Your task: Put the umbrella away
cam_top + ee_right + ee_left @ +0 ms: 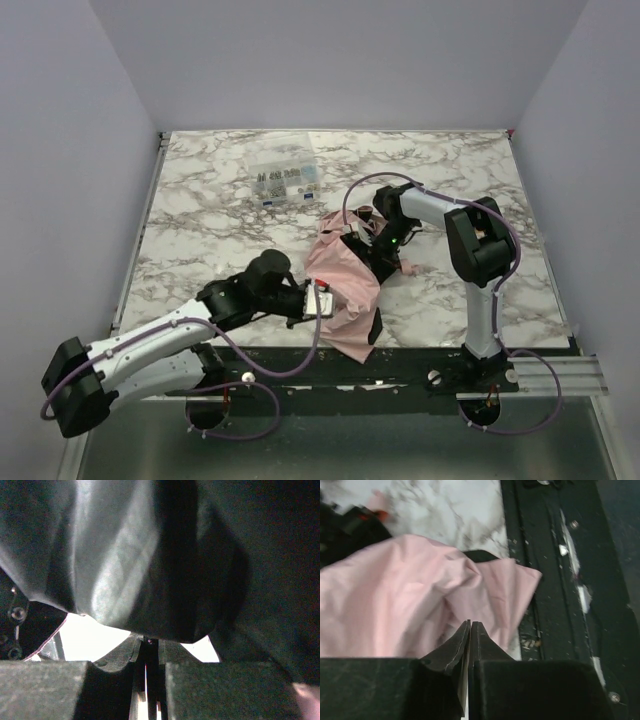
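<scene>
The marble bench [200, 200] carries the umbrella [345, 280], a crumpled pink heap near the front edge between both arms. A clear compartment box [283, 183] sits well behind it. The right claw [149, 641] is pinched on the umbrella's dark underside. The left claw [470, 624] is together against the pink cloth; it grips none of it.

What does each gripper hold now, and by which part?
The left gripper is shut by the umbrella's pink canopy and holds nothing. The right gripper looks shut on the canopy's dark inner edge, though contact is unclear.
</scene>
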